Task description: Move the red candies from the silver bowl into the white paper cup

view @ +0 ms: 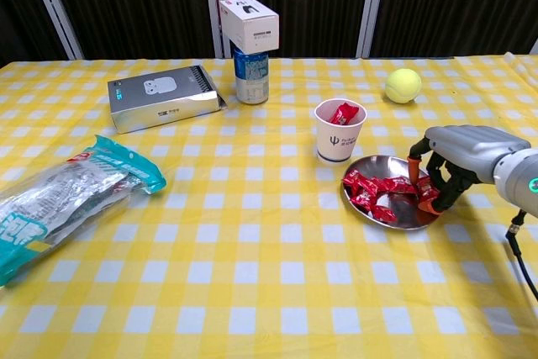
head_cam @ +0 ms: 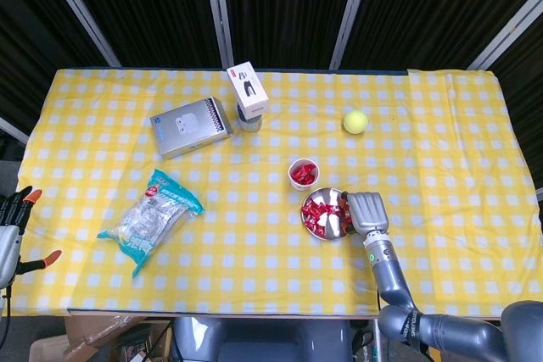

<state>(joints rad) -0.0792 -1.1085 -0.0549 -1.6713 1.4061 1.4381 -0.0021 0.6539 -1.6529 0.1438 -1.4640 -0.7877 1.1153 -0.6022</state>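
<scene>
Red candies [view: 380, 192], silver bowl [view: 402, 217], yellow-white checked cloth [view: 252, 258].
</scene>
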